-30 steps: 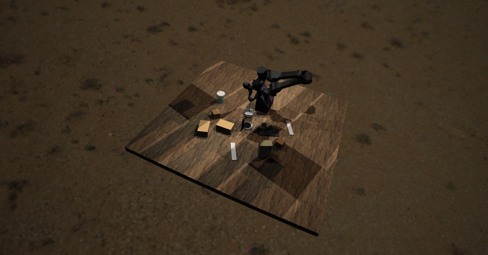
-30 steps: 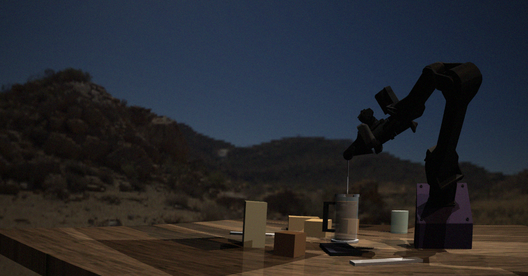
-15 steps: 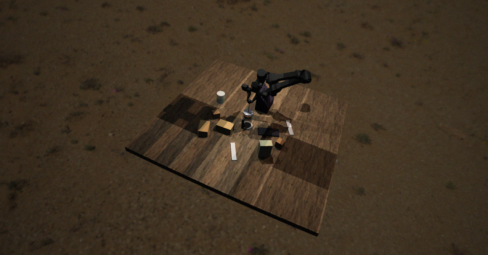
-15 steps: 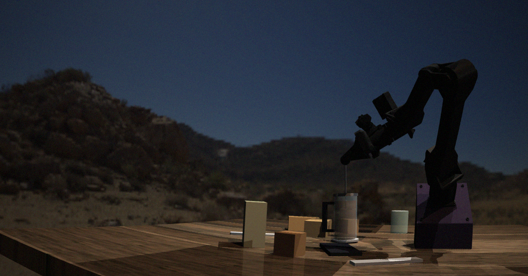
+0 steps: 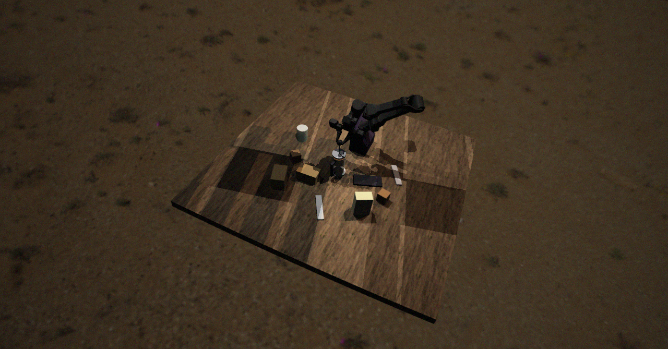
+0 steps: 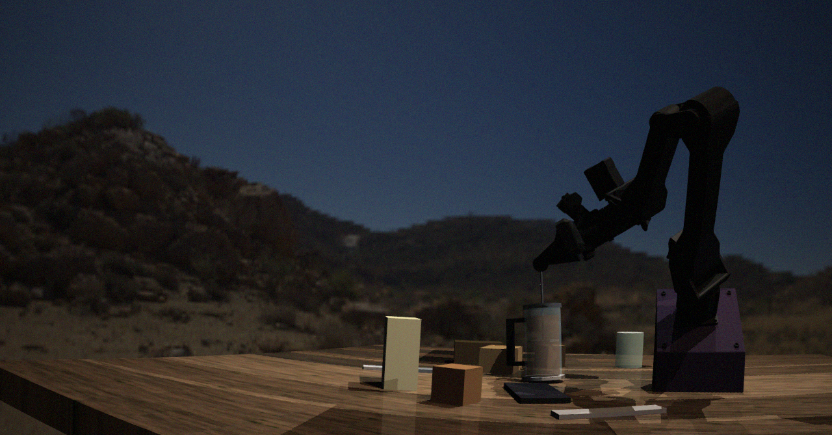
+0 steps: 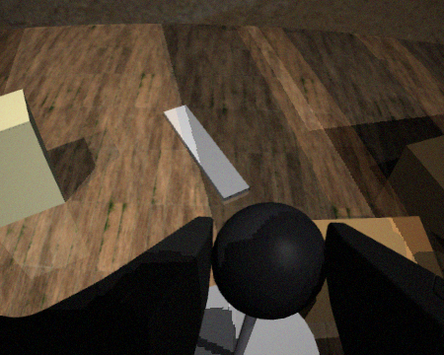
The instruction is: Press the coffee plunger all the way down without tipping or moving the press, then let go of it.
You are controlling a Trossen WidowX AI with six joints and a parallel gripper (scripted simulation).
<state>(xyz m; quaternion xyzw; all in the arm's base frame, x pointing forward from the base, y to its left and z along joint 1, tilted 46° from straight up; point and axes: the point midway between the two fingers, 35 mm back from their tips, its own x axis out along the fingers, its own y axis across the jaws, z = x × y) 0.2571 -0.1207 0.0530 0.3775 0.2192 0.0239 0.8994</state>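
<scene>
The coffee press (image 5: 339,161) (image 6: 543,339) stands upright on the table, a clear cylinder with a black handle (image 6: 510,342) on its left side in the exterior view. A short length of thin plunger rod (image 6: 541,288) (image 7: 245,335) stands out above the lid (image 5: 338,154) (image 7: 281,337). The rod looks about vertical. My gripper (image 5: 340,142) (image 6: 541,264) (image 7: 269,236) is shut on the black round plunger knob (image 7: 268,268), with one finger on each side of it. In the exterior view the fingers hide the knob. They stand above the lid, apart from it.
A dark flat slab (image 5: 367,180) (image 6: 536,393) lies close beside the press. Tan blocks (image 5: 307,175) (image 5: 279,177), a tall pale box (image 5: 362,204) (image 6: 401,354) (image 7: 20,177), an orange cube (image 5: 383,195) (image 6: 455,384), white strips (image 5: 319,206) (image 5: 396,175) and a pale cup (image 5: 302,133) (image 6: 629,350) stand around.
</scene>
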